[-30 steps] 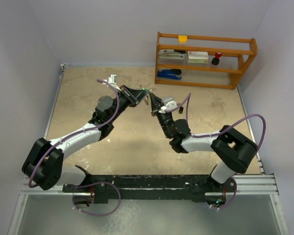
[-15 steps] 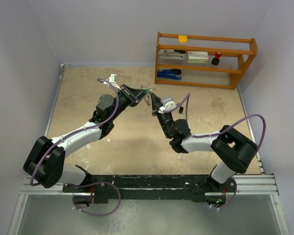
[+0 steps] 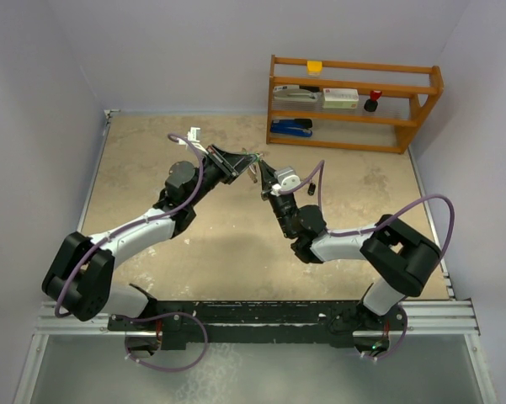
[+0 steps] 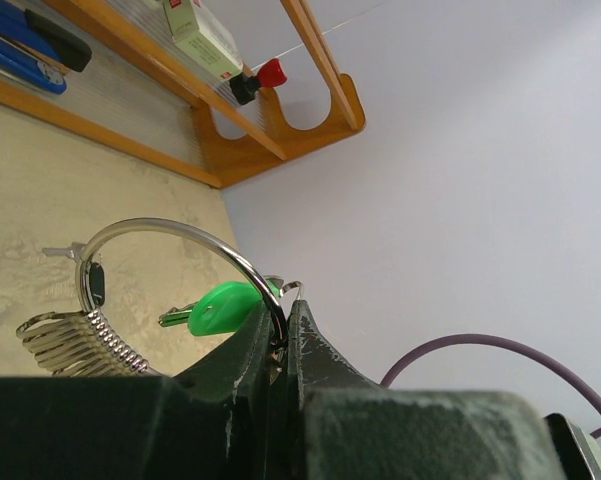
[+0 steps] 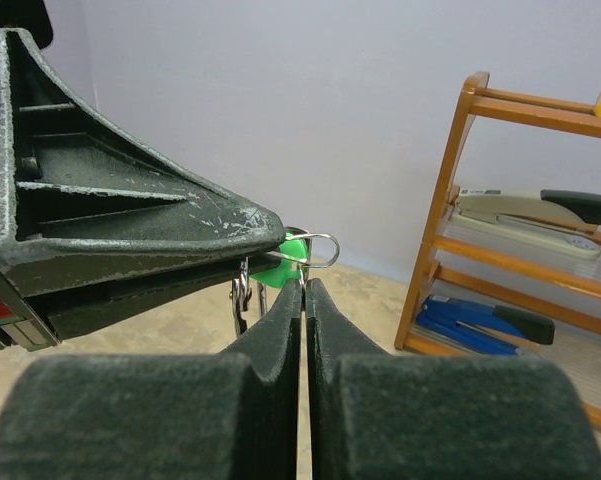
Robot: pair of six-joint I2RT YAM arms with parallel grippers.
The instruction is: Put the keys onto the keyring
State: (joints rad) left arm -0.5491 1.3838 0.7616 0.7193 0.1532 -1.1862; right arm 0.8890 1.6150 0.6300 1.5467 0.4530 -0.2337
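The keyring (image 4: 180,228) is a thin silver wire hoop held above the table, and my left gripper (image 4: 285,320) is shut on its wire. A green-headed key and a cluster of silver keys (image 4: 75,340) hang by the ring, and a small black-headed key lies on the table. In the right wrist view the green key (image 5: 292,262) shows just past my right gripper (image 5: 305,285). That gripper is shut on a thin wire of the keyring that ends in a small loop (image 5: 325,250). From above, the left gripper (image 3: 249,160) and right gripper (image 3: 262,172) meet tip to tip.
A wooden shelf (image 3: 354,101) stands at the back right, holding a blue stapler (image 3: 290,128), a box and small items. The tan tabletop (image 3: 151,151) lies below the raised grippers, with walls on three sides.
The right arm has barely moved. Both grips are unchanged.
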